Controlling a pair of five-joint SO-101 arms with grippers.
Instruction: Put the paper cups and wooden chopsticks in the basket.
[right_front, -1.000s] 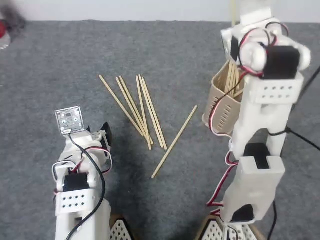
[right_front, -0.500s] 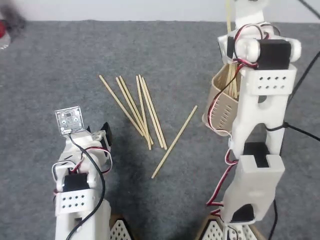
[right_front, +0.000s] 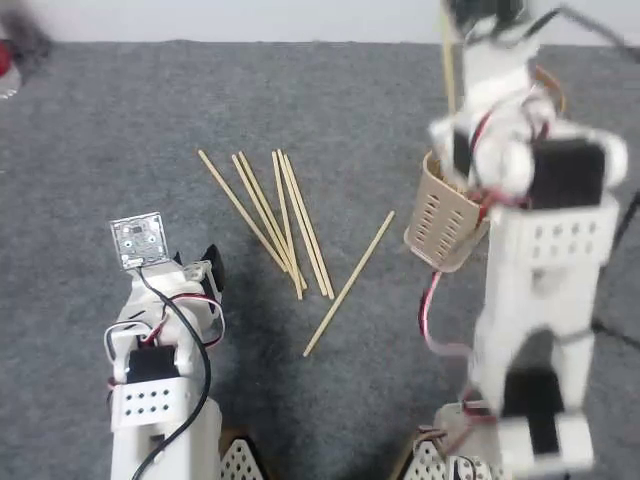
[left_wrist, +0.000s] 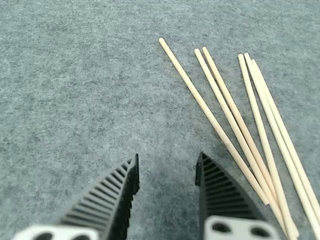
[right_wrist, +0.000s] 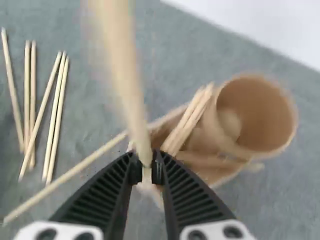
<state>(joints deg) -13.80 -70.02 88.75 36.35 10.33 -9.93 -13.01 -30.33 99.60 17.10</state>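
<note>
Several wooden chopsticks (right_front: 278, 217) lie fanned on the grey carpet, and one more chopstick (right_front: 350, 283) lies apart to their right. The tan slotted basket (right_front: 440, 215) stands tilted at the right with chopsticks (right_wrist: 189, 120) sticking out of it. My right gripper (right_wrist: 143, 169) is shut on a single chopstick (right_wrist: 117, 75), held upright just beside the basket (right_wrist: 250, 120); its top end (right_front: 447, 60) rises above the arm. My left gripper (left_wrist: 167, 165) stands open low over bare carpet, to the left of the fanned chopsticks (left_wrist: 235, 125).
Grey carpet (right_front: 100, 120) covers the table up to a white wall at the far edge. The right arm's body (right_front: 545, 250) hangs over the basket's right side. A dark object (right_front: 8, 50) sits at the far left corner.
The right arm has shifted and swung nearer the camera, carrying its chopstick at about the same height beside the basket. The left arm and the loose chopsticks have stayed put.
</note>
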